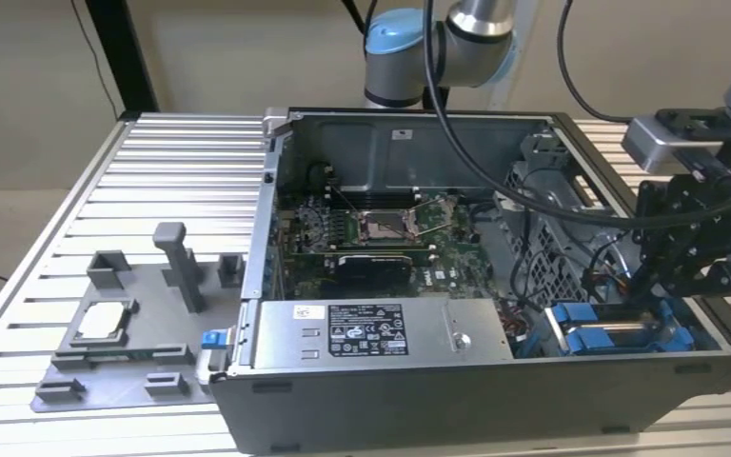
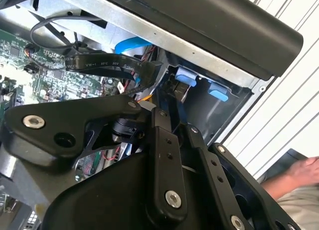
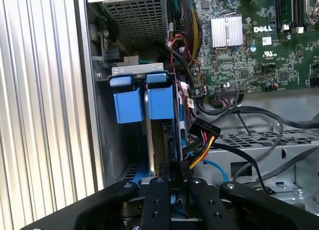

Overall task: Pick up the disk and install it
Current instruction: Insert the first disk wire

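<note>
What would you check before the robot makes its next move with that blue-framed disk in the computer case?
1. The disk stands on edge in the drive bay, beside a second blue frame: ok.
2. The gripper has a firm hold on the disk: cannot tell.
3. The disk is pushed fully home: cannot tell.
4. The cable connector is clear of the disk: cannot tell; it lies close beside it.
5. The person's hand is outside the case, apart from the gripper: ok.
</note>
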`<state>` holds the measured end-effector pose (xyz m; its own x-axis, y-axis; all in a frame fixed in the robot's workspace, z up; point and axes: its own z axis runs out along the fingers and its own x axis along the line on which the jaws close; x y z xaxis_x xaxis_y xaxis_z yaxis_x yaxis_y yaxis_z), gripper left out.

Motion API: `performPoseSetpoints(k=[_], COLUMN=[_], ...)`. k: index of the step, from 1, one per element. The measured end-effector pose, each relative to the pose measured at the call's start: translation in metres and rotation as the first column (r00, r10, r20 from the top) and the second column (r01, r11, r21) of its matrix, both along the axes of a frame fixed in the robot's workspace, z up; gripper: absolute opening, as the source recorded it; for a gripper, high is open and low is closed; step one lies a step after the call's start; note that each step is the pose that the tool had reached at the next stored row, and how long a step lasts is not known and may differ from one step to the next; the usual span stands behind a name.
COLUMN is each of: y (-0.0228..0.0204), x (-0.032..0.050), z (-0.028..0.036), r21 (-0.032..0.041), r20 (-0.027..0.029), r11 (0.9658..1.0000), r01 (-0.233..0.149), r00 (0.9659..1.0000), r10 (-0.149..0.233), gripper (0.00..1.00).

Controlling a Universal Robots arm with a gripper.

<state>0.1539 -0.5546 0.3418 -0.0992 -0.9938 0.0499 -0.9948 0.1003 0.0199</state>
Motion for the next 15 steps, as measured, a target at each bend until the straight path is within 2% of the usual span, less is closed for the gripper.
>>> performPoseSetpoints(k=[15], y=[-0.0009], x=[0.0], z=[-0.0024], r21=[-0.0004], r20=[0.0], r11=[1.0], r01=[0.0], r00=[1.0], r10=[0.0], gripper=[0.0])
